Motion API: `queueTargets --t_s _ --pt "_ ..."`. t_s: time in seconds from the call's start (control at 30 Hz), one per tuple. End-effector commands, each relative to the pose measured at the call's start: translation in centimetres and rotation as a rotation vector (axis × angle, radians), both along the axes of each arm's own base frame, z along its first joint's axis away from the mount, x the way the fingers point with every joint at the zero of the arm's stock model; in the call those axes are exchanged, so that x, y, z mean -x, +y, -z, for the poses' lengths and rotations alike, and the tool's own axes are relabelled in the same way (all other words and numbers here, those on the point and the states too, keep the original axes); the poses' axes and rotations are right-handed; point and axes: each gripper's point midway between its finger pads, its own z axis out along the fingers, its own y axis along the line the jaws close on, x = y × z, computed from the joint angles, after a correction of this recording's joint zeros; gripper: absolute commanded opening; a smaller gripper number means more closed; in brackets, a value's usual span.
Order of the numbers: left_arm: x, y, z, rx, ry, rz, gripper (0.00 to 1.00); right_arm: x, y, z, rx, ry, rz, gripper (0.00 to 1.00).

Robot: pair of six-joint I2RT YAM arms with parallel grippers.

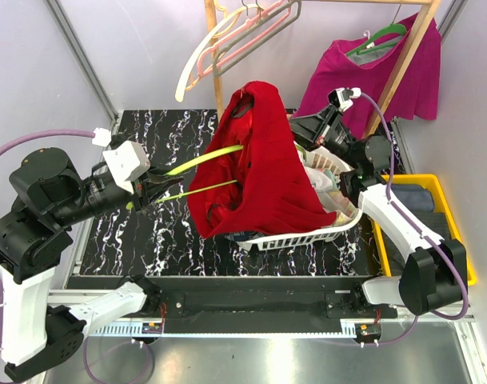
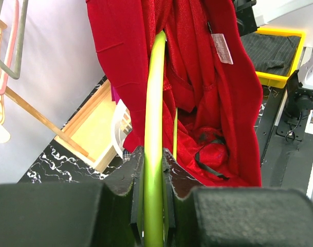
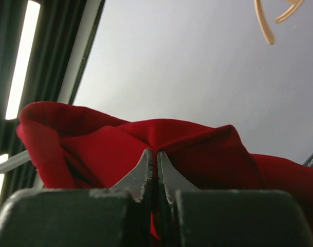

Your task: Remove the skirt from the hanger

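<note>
Over the bench (image 1: pixel 159 132), the left fingers (image 2: pixel 133 172) reached sideways, clamped on the green hanger (image 2: pixel 153 92). The right fingers (image 3: pixel 142 175) pointed upward, pinched tight on the red skirt (image 3: pixel 94 139).

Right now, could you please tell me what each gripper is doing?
Left gripper: closed on the green hanger.
Right gripper: closed on the red skirt.
</note>
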Motion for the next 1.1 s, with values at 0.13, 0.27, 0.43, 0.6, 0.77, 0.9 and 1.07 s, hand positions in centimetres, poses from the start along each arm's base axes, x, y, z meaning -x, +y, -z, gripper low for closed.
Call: queueTargets --t_s 0.13,0.27,0.43,0.6,0.77,0.9,1.07 --pt "0.8 0.2 -6.3 0.158 -0.215 0.016 0.00 0.4 -0.8 -6.4 0.131 -0.201 0.140 0.00" --pt "0.8 0.1 -4.4 0.132 -0.181 0.019 0.00 1.1 -4.5 -16.8 0.182 -0.441 0.345 0.00" --pt "1.4 0.5 -1.8 0.095 -0.151 0.027 0.00 -1.1 -11.9 -24.4 0.230 -0.577 0.711 0.00" --pt "1.7 0.6 1.1 0.042 -0.109 0.036 0.00 -6.0 -16.2 -25.9 0.176 -0.500 0.823 0.00" --pt "2.4 0.9 2.5 0.012 -0.095 0.049 0.00 -10.0 -20.2 -26.9 0.147 -0.490 0.936 0.00" --pt "2.9 1.5 3.3 -0.006 -0.093 0.041 0.00 -11.5 -27.2 -28.2 -0.006 -0.416 1.020 0.00" --pt "2.9 1.8 4.0 -0.021 -0.094 0.029 0.00 -10.7 -29.7 -29.1 -0.113 -0.406 1.008 0.00"
